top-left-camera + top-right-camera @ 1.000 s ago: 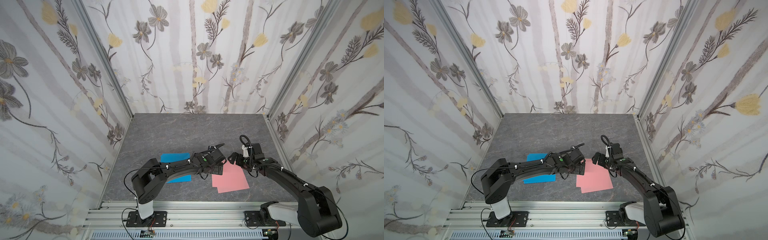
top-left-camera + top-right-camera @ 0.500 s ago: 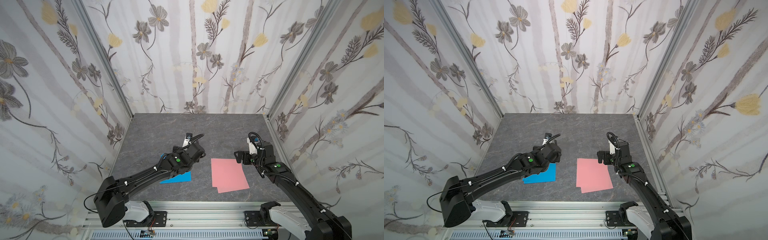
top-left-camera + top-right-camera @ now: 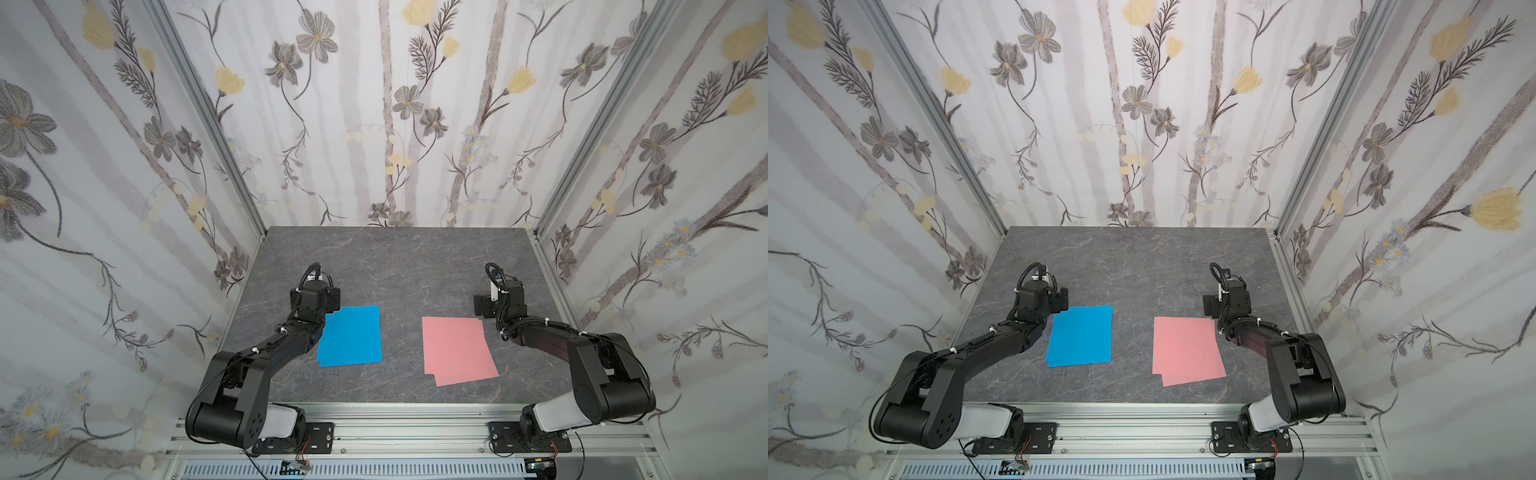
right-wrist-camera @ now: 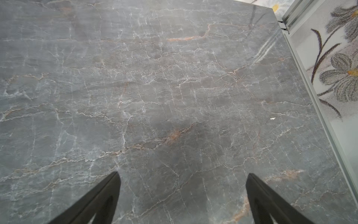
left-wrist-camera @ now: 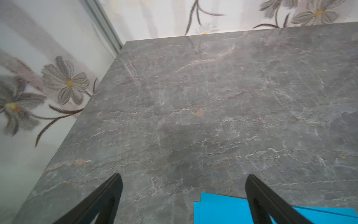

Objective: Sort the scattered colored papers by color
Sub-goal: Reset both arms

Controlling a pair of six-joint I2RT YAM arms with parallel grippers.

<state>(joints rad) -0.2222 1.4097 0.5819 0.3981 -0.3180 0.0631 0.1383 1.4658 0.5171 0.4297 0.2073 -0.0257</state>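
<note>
Two stacks of colored papers lie flat on the grey table in both top views. The blue papers (image 3: 350,337) (image 3: 1080,337) are on the left, the pink papers (image 3: 456,351) (image 3: 1185,349) on the right, with a lower sheet peeking out of each stack. My left gripper (image 3: 322,300) (image 5: 183,180) hovers open at the blue stack's far left corner, and a corner of the blue papers (image 5: 222,209) shows between its fingers. Beyond the pink stack's far right corner, my right gripper (image 3: 492,303) (image 4: 183,178) is open over bare table.
Flowered walls close in the table (image 3: 395,257) on the left, back and right, with metal posts in the corners. An aluminium rail (image 3: 395,419) carrying both arm bases runs along the front. A tiny white speck (image 4: 272,118) lies near the right wall.
Both arms have pulled back from the middle, the left one leftward and the right one rightward. The blue stack, partly covered by the left arm before, now lies in full view.
</note>
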